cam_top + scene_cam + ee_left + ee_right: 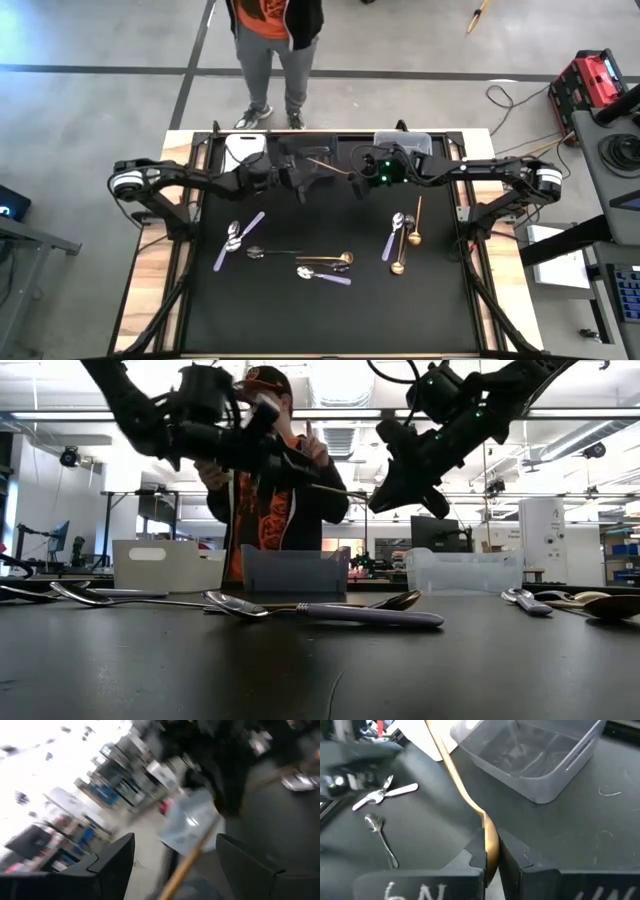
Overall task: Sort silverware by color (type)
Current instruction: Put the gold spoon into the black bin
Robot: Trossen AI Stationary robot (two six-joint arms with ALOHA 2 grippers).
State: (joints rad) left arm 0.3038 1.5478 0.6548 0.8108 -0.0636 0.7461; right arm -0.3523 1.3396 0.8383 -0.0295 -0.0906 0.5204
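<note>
1. Right end effector (490,851) clenched on a gold spoon (462,790), raised over the far middle of the counter (300,310).
2. Left end effector (305,180) released, close beside it.
3. Three bins line the far edge: white bin (167,565), dark bin (293,572), clear bin (463,570).
4. Loose silverware (325,268) spreads mid-counter; near strip bare.

Bright overhead ceiling strips w/ glare in low view, left wrist view heavily motion-blurred, soft shadows
</note>
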